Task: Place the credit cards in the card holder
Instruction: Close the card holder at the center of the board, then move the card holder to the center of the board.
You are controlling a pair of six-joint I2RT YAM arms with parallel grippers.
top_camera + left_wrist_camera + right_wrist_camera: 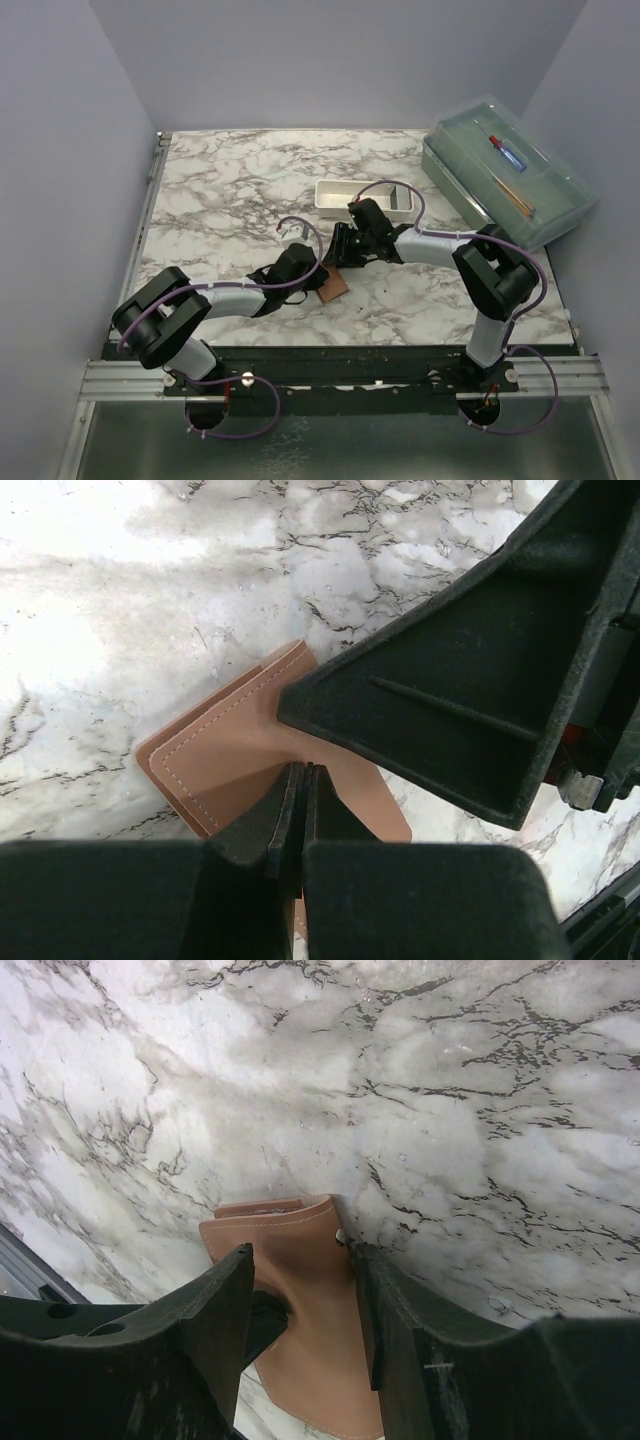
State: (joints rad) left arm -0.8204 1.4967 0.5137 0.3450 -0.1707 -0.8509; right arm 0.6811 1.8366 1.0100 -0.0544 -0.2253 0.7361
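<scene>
The tan card holder lies on the marble near the table's middle front, folded over, with its snap dot at one edge. My left gripper comes from the left; in the left wrist view its jaws are pressed together on a flap of the card holder. My right gripper is open just above the card holder, one finger on each side. The left gripper's fingertip shows under it. No credit cards show in any view.
A white rectangular tray stands just behind the grippers. A large clear lidded box with a blue tool inside sits at the back right. Both arms crowd the same spot; the right gripper's finger fills much of the left wrist view.
</scene>
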